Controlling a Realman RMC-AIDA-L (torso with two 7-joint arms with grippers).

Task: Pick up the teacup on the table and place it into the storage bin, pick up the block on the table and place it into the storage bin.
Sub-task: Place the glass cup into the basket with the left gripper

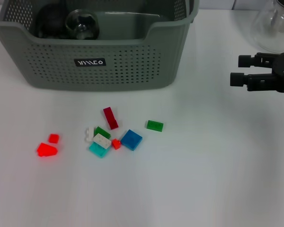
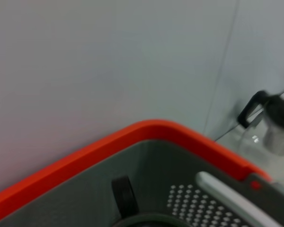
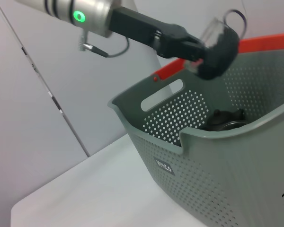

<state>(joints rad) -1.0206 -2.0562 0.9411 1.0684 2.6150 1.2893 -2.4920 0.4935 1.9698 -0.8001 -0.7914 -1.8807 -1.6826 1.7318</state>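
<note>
Teacup held over the bin

The left gripper (image 3: 199, 56) clasps the glass teacup (image 3: 217, 45) above the storage bin (image 1: 109, 66); right gripper (image 1: 236, 71) spread wide; blocks (image 1: 131, 139) dot the white table (image 1: 217, 165).

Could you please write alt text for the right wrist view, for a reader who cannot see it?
The left tool holds a clear teacup above the grey-green perforated storage bin, which stands on a white table. A dark round object lies inside the bin, and an orange rim shows behind it.
</note>
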